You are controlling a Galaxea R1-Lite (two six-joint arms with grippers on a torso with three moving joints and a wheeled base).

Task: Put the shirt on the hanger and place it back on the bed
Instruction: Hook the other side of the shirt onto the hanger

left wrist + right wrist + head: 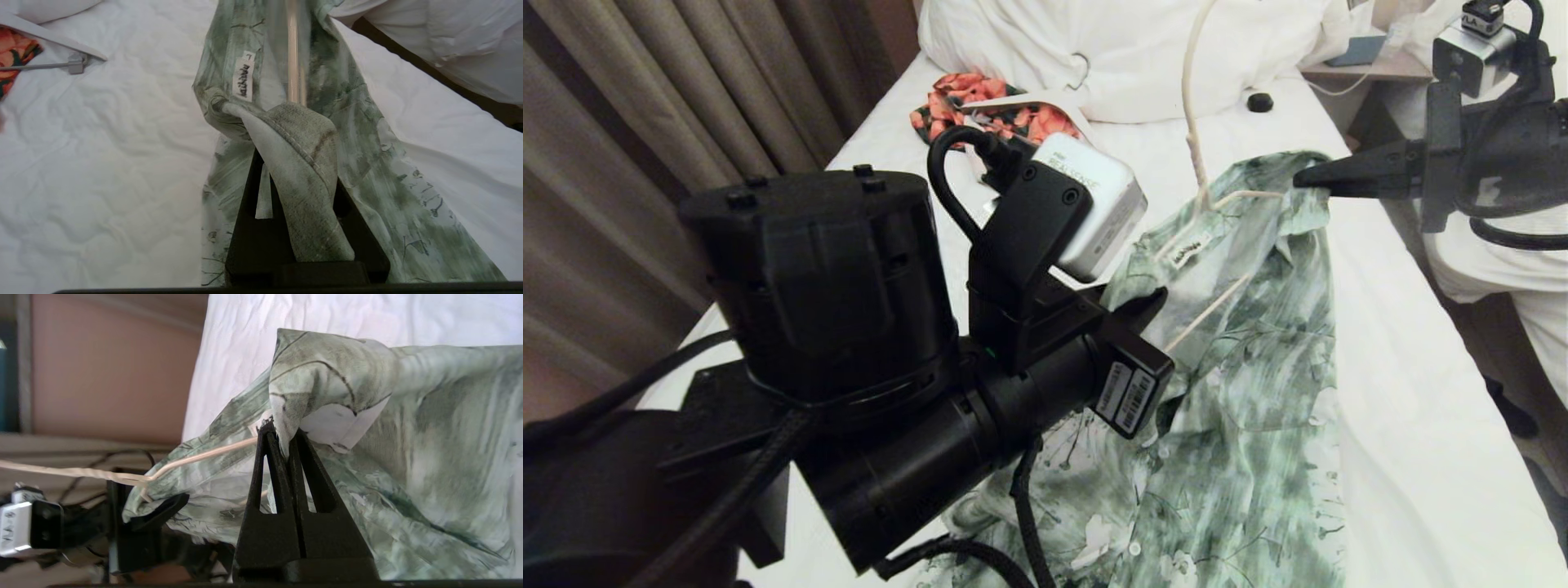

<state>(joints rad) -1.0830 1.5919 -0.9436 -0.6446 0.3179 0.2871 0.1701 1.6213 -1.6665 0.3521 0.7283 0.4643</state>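
Black left gripper (286,171) pinching streaky shirt (1241,425), wire hanger (1217,196)

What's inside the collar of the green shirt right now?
The cream wire hanger runs into the shirt at the collar, beside the white label. One bare arm shows below; its shoulder ends are covered by fabric.

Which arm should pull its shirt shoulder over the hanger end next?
Probably the right. The right claw is shut on the shirt right beside the hanger wire end. The left claw pinches collar fabric near the label, farther from its end.
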